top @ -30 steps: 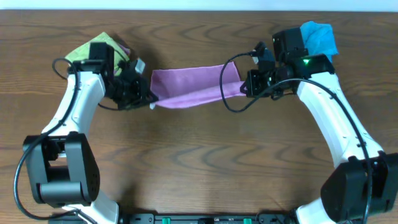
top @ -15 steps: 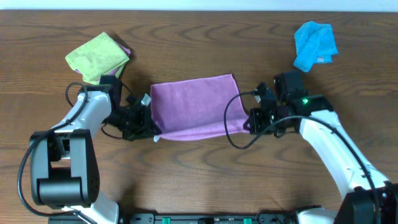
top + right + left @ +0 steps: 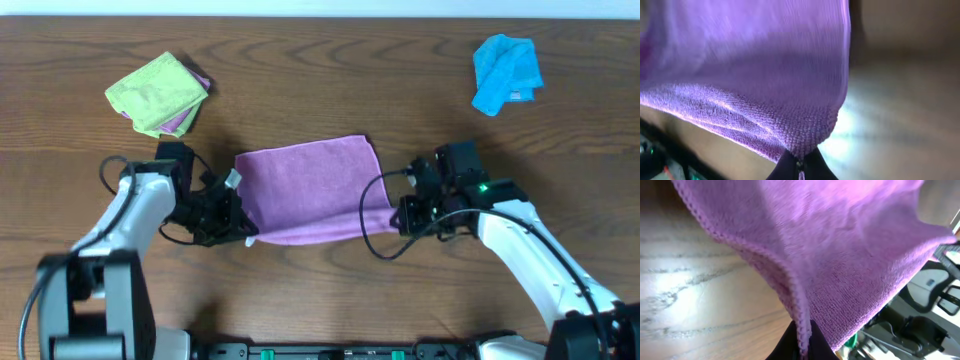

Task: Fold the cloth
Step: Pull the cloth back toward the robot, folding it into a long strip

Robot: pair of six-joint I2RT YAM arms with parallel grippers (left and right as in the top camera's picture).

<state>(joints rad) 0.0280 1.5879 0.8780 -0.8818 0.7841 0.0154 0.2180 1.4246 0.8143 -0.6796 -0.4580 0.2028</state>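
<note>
Pinching the cloth point(image 3: 305, 190) at its two near corners, both tools sit low over the wooden counter point(image 3: 320, 300). The left tool point(image 3: 801, 342) is closed tight on the near left corner, and the stitched hem runs straight down between its dark tips. The right tool point(image 3: 800, 167) is likewise clamped on the near right corner, with the fabric bunched where it enters. Between them the near hem sags in a shallow curve and seems lifted just off the wood, though the overhead view does not settle that. The far part lies flat mid-counter. Farther back, a lime-green cloth point(image 3: 155, 92) sits at far left and a bright blue cloth point(image 3: 505, 70) at far right, both well apart from it.
</note>
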